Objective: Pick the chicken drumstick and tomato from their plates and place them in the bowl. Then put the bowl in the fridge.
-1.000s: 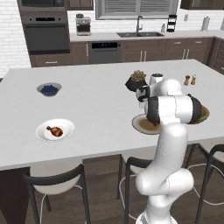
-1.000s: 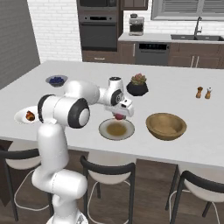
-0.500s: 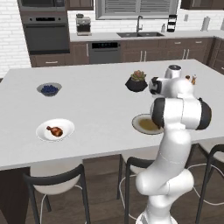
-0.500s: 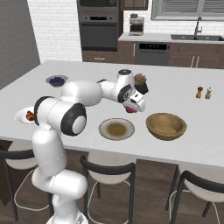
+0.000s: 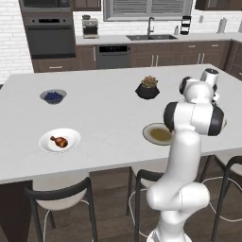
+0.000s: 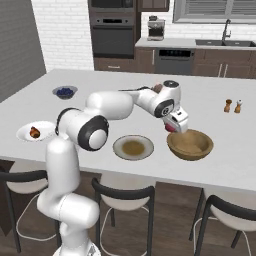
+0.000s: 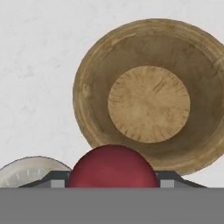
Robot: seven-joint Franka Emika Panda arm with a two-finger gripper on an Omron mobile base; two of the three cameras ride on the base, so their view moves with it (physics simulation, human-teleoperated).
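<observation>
My gripper [image 6: 172, 126] is shut on the round red tomato [image 6: 170, 128] and hovers just above the left rim of the wooden bowl [image 6: 191, 153]. In the hand view the tomato [image 7: 113, 167] sits between the two finger tips [image 7: 56, 179], and the empty bowl [image 7: 87, 89] lies beyond it. The tan-rimmed plate [image 6: 133, 148] stands bare to the left of the bowl. At the counter's left edge the chicken drumstick [image 6: 34, 132] rests on the white plate [image 6: 25, 136]; the left base view shows the same drumstick [image 5: 59, 141] and plate [image 5: 71, 146]. The fridge is out of view.
A small blue bowl of blueberries [image 5: 53, 96] stands far left and a dark potted plant [image 5: 147, 88] mid-counter. Salt and pepper shakers [image 6: 233, 105] stand behind the bowl on the right. Stools line the counter's near edge.
The arm has swung right from above the tan-rimmed plate to the wooden bowl's rim, carrying the tomato with it. Nothing else on the counter has moved.
</observation>
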